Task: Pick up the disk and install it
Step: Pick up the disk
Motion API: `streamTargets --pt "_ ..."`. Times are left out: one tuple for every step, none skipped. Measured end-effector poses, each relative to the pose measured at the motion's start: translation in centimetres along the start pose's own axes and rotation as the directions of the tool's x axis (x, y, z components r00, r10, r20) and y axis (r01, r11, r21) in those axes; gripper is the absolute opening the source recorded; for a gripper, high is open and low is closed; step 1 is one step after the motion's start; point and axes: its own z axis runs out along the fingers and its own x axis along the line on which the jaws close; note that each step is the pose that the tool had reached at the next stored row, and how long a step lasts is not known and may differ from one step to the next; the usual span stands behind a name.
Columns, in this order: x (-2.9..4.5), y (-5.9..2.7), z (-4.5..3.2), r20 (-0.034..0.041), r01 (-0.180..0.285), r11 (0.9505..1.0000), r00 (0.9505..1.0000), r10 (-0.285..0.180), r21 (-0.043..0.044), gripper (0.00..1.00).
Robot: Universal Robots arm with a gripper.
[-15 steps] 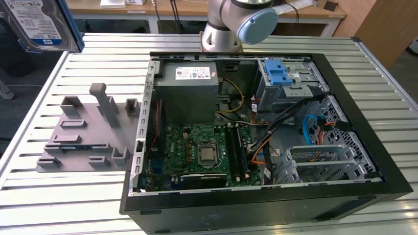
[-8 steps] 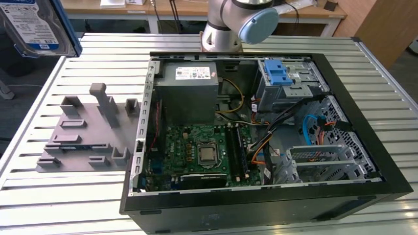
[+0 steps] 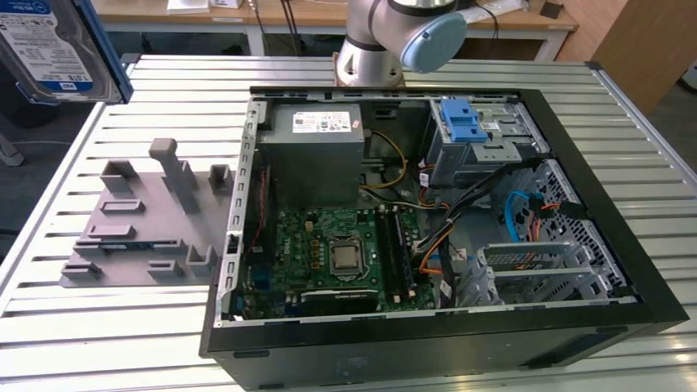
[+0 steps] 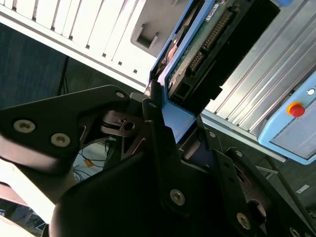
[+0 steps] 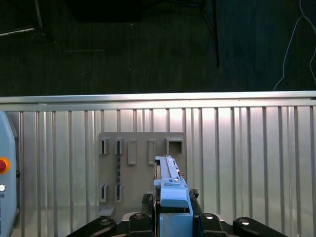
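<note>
Closest up hangs the disk [image 3: 49, 49], held in the air at the exterior view's left. Its white-and-blue label faces out, a blue rail runs down one edge, and its top and far side are cut off by the frame. The arm [image 3: 381, 37] stands at the back of the bench [image 3: 98, 343], behind the open computer case [image 3: 610, 204]. Its grey base and blue-capped joint are plain, and the links above run out of the picture.

In both wrist views the black jaws are clenched on the end of the disk's blue rail [image 4: 177, 118]. The disk stands on edge and points away from the wrist, with its circuit-board side and connector pins showing in the second wrist view [image 4: 207, 44]. In the first wrist view it is seen edge-on [image 5: 170, 185], well above the grey slotted fixture plate [image 5: 140, 192] on the slatted bench; part of the plate is hidden behind it.

A pale blue pendant [image 5: 6, 197] with a red button is cropped at the frame's edge.
</note>
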Motion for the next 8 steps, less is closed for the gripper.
streamTargets --pt "0.11 0.00 0.00 0.0001 0.000 1.0000 1.0000 0.000 0.0001 0.36" --pt "0.19 -0.01 0.01 0.0001 0.000 1.0000 1.0000 0.000 0.0002 0.36" --pt "0.27 -0.01 0.00 0.0001 0.000 1.0000 1.0000 0.000 0.0001 0.36" --pt "0.33 -0.01 0.00 0.0001 0.000 1.0000 1.0000 0.000 0.0001 0.36" --pt "0.38 -0.01 0.00 0.0000 0.000 1.0000 1.0000 0.000 0.0001 0.36" --pt "0.42 -0.02 0.00 0.0001 0.000 1.0000 1.0000 0.000 0.0001 0.36" --pt "0.45 -0.03 0.00 0.0000 0.000 1.0000 1.0000 0.000 0.0000 0.36" --pt "0.47 -0.04 0.00 0.0001 0.000 1.0000 1.0000 0.000 0.0001 0.36"
